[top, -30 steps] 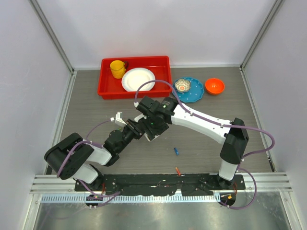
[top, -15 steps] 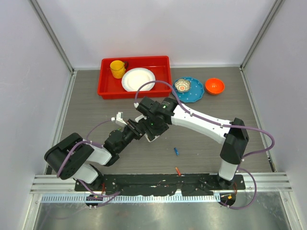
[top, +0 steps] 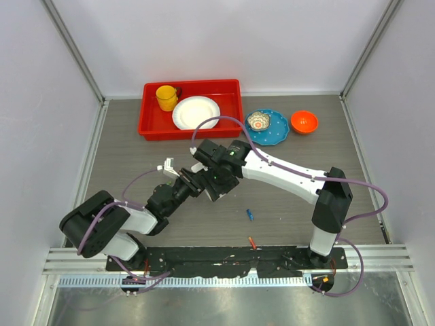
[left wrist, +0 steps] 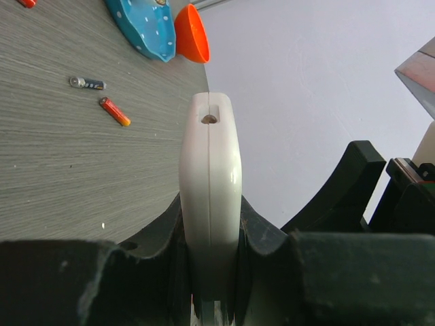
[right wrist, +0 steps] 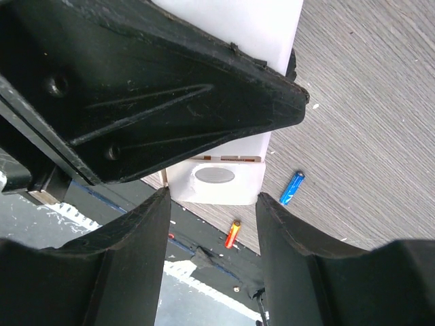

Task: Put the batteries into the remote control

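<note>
The left hand (left wrist: pixel 211 272) clamps the remote (left wrist: pixel 209 183) edge-on; the right hand (right wrist: pixel 212 212) straddles its end, grip unclear; a blue battery (right wrist: pixel 293 187) and an orange battery (right wrist: pixel 232 233) lie on the desk (right wrist: pixel 360 102)

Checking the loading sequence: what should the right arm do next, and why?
Probably work the battery cover off the remote control with the right gripper before going for the blue battery: the left gripper clamps the remote, and that battery lies loose on the table.
</note>
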Controlling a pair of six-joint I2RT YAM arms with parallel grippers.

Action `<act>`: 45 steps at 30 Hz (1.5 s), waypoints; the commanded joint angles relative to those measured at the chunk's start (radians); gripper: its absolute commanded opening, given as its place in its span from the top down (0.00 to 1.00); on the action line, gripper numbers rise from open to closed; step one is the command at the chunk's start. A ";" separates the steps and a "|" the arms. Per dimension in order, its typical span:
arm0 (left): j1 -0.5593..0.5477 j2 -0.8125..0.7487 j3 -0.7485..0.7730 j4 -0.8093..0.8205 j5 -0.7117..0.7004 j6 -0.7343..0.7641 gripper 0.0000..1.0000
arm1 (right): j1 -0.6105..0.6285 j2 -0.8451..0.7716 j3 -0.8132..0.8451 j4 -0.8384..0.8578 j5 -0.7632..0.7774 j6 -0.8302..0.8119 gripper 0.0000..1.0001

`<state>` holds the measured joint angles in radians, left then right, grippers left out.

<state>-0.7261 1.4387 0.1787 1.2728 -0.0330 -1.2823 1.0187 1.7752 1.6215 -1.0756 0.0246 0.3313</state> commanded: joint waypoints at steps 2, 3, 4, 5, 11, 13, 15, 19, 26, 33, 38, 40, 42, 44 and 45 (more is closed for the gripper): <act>-0.016 -0.038 0.038 0.273 0.030 -0.015 1.00 | -0.003 -0.042 0.009 0.052 0.020 0.008 0.99; -0.018 -0.037 0.038 0.273 0.030 -0.014 1.00 | -0.002 -0.040 0.012 0.052 0.020 0.008 0.99; -0.021 -0.037 0.039 0.273 0.030 -0.014 1.00 | -0.003 -0.040 0.015 0.051 0.020 0.008 0.99; -0.022 -0.035 0.039 0.273 0.030 -0.012 1.00 | -0.003 -0.039 0.017 0.052 0.018 0.008 0.99; -0.030 -0.038 0.041 0.273 0.056 -0.002 1.00 | -0.008 -0.048 0.026 0.051 0.005 0.006 0.99; -0.035 -0.038 0.042 0.273 0.062 0.000 1.00 | -0.009 -0.048 0.031 0.046 0.000 0.003 0.99; -0.038 -0.040 0.044 0.273 0.067 0.006 1.00 | -0.012 -0.045 0.040 0.039 -0.011 0.000 0.99; -0.044 -0.044 0.047 0.273 0.081 0.026 1.00 | -0.017 -0.043 0.052 0.025 -0.011 -0.006 0.99; -0.065 -0.041 0.051 0.273 0.090 0.043 1.00 | -0.029 -0.043 0.066 0.025 -0.068 -0.009 0.99; -0.081 -0.038 0.056 0.273 0.091 0.052 1.00 | -0.040 -0.042 0.081 0.026 -0.078 -0.009 0.99; -0.088 -0.026 0.057 0.273 0.090 0.060 1.00 | -0.040 -0.037 0.098 0.020 -0.083 -0.009 0.99; -0.090 -0.018 0.061 0.273 0.091 0.063 1.00 | -0.040 -0.030 0.106 0.010 -0.084 -0.009 0.99; -0.093 -0.009 0.062 0.273 0.090 0.061 1.00 | -0.040 -0.026 0.115 0.003 -0.083 -0.011 0.99; -0.093 -0.004 0.065 0.273 0.093 0.061 1.00 | -0.040 -0.020 0.130 -0.009 -0.077 -0.012 0.99; -0.096 -0.001 0.067 0.273 0.091 0.061 1.00 | -0.040 -0.019 0.138 -0.012 -0.074 -0.012 0.99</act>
<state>-0.7872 1.4296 0.2092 1.2789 -0.0143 -1.2362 0.9848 1.7737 1.6756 -1.2003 -0.0566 0.3294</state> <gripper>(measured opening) 0.257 0.551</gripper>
